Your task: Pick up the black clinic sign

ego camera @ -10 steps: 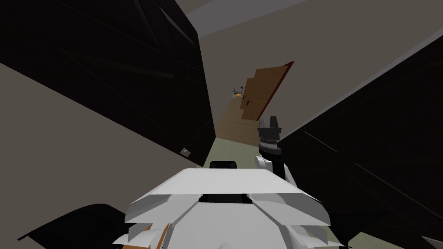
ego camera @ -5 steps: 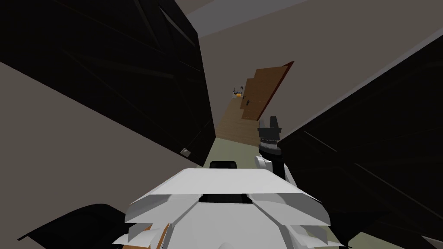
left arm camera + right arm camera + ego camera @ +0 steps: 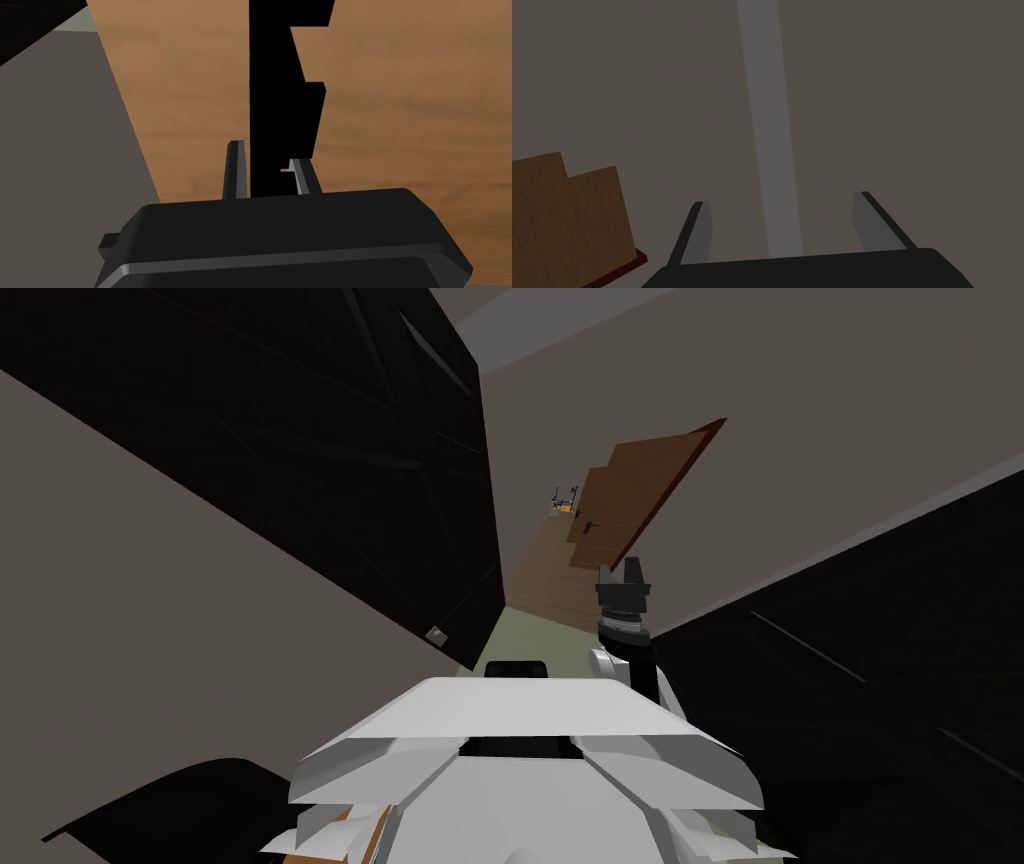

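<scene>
The black clinic sign is a flat black shape with a stepped edge, standing up between the fingers of my left gripper. Both fingers press its lower end, so the gripper is shut on it. A brown wooden surface lies behind the sign. My right gripper is raised in front of my chest, pointing toward the far wall. In the right wrist view its fingers stand wide apart with nothing between them.
Tall dark furniture stands close on my left and right, leaving a narrow strip of pale green floor. An open brown door lies ahead. A grey wall borders the wooden surface.
My head view has swung, so the door and the dark furniture now sit further right. The right arm holds the same pose. The left fingers have closed in.
</scene>
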